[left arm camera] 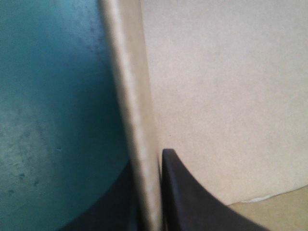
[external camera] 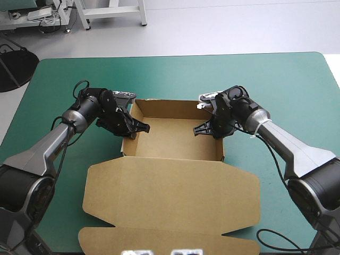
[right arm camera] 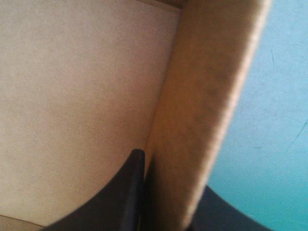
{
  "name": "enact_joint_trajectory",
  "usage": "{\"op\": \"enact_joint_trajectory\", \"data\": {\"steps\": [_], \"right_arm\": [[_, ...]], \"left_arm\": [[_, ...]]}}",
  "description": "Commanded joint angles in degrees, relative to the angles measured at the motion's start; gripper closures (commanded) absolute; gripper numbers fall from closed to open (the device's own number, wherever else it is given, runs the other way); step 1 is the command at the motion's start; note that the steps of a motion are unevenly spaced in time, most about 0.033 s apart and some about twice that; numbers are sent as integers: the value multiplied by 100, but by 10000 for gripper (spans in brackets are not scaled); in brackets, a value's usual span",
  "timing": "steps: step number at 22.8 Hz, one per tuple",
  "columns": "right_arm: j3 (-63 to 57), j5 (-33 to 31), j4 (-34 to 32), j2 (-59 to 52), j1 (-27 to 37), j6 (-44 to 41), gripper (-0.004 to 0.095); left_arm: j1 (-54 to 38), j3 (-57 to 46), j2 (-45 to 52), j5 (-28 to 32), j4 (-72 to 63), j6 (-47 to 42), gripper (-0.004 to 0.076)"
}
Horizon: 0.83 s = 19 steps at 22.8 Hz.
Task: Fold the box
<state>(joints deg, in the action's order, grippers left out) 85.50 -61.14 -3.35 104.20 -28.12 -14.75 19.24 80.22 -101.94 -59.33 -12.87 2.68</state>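
Observation:
The brown box (external camera: 175, 139) stands as an open tray at the table's middle, walls up, its lid (external camera: 170, 191) lying flat toward the near edge. My left gripper (external camera: 139, 128) is shut on the tray's left wall, one finger inside and one outside. The left wrist view shows that wall's edge (left arm camera: 134, 120) running between the black fingers (left arm camera: 192, 197). My right gripper (external camera: 204, 128) straddles the right wall in the same way, but is opening. In the right wrist view this wall (right arm camera: 207, 106) rises between the fingers (right arm camera: 125, 192), with the tray's inside beside it.
Teal-green cover (external camera: 287, 90) lies bare to the left, right and far side of the box. The lid's flaps (external camera: 95, 236) reach close to the table's near edge.

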Motion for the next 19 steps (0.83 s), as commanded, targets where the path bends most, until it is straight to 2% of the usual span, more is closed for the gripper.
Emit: {"op": "enact_joint_trajectory", "data": {"steps": [1,3,4,6,9,14,19], "right_arm": [[33,-250,-152,-66,-143,390,611],[33,-383,-360,-66,-143,293,480],[33,-401,-498,-66,-143,150,396],[33,-401,-553,-66,-143,95,348],[68,-389,-553,-66,-143,73,342],[524,-556,-542,-66,-143,72,342],[1236,-977,-950,-66,-143,-48,342]], "left_arm": [[186,-29,27,-210,-682,437,633],[186,-29,27,-278,-707,437,552],[186,-29,27,-305,-707,437,442],[186,-29,27,-302,-731,437,354],[186,70,37,-219,-672,437,192],[186,510,49,-207,-580,333,178],[186,1050,49,-230,-559,333,178]]}}
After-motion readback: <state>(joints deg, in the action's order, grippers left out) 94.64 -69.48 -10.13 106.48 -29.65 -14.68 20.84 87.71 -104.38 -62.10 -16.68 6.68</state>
